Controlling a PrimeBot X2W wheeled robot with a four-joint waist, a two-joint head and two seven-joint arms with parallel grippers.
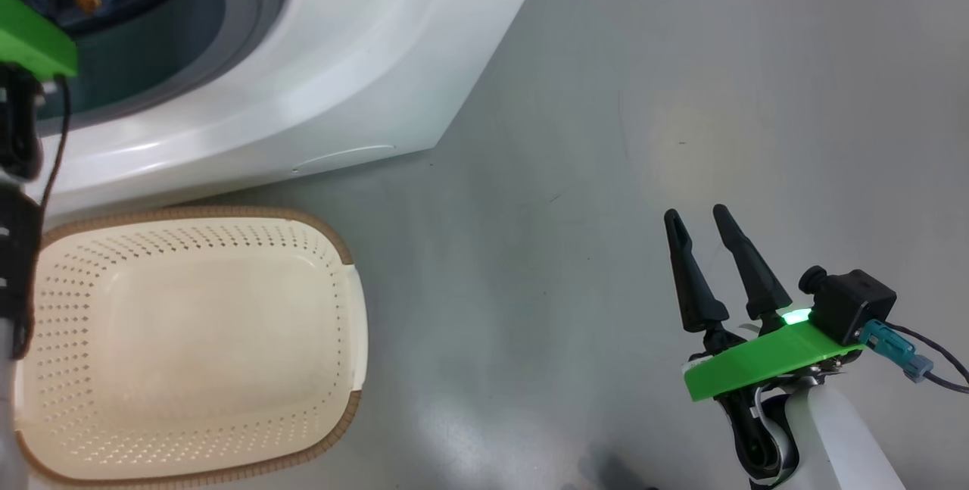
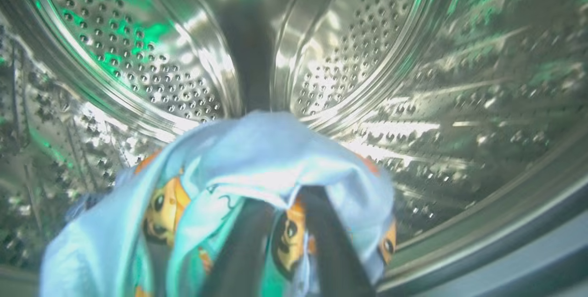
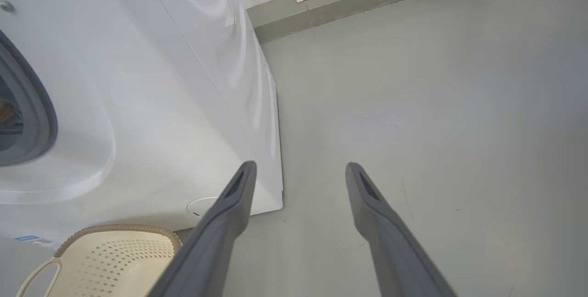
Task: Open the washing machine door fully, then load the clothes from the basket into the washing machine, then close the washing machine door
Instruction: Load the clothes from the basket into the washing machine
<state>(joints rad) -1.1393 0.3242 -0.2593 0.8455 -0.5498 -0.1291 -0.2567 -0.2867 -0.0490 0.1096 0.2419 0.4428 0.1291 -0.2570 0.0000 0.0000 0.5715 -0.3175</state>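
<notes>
The clothes (image 2: 257, 164), light blue printed fabric, hang inside the big white washing machine (image 1: 303, 81), draped over the left gripper (image 2: 287, 223); whether its jaws grip them I cannot tell. The cream perforated plastic basket (image 1: 333, 240) before the machine is empty. The right gripper (image 1: 696, 213) beside the machine is wide apart and holds nothing. Closing the door remains.

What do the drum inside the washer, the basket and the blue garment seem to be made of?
Washing machine drum: apparently polished steel; it mirrors light and is punched with small holes. Basket: likely moulded plastic, matte cream, with perforated walls; its brown rim band looks woven, perhaps only textured. Garment: soft, thin printed fabric; it drapes in folds.
</notes>
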